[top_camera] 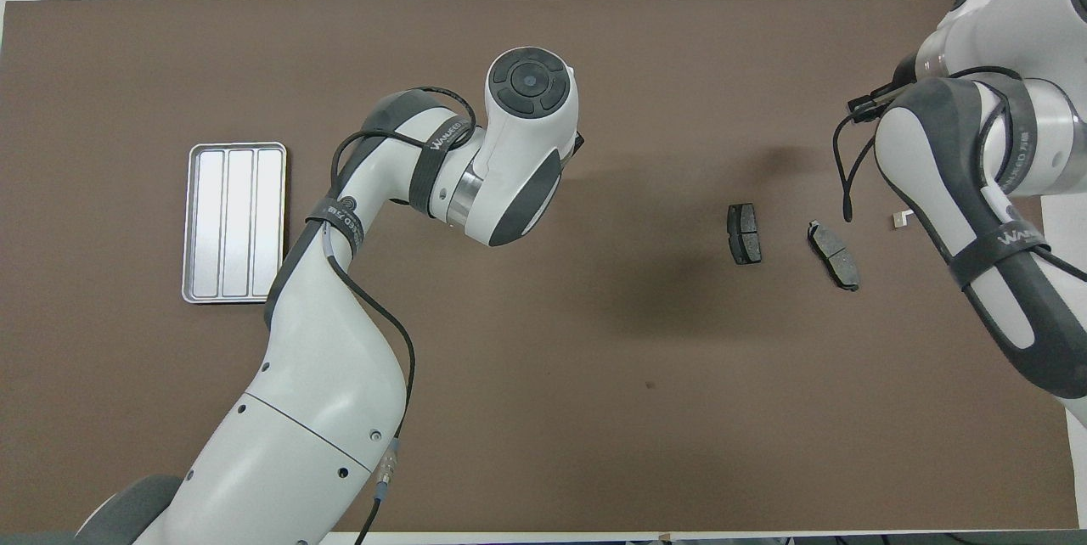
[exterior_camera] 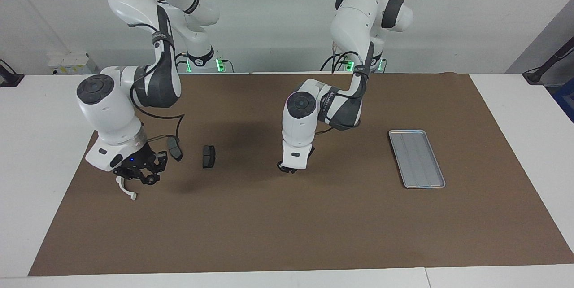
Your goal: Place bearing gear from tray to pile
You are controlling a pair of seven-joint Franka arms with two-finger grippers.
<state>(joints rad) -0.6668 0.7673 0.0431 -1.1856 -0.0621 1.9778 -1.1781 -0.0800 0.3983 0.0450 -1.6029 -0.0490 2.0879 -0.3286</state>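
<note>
Facing view: the right end effector [exterior_camera: 142, 176] hangs low over the white bracket [exterior_camera: 127, 191] at the right arm's end of the table [exterior_camera: 314, 234], two brake pads [exterior_camera: 209, 156] beside it. I cannot tell its grip — nor that of the left end effector [exterior_camera: 288, 169], mid-mat.

Overhead view: the tray [top_camera: 235, 223] lies bare; no bearing gear shows — the bracket [top_camera: 899, 220] is mostly hidden.
</note>
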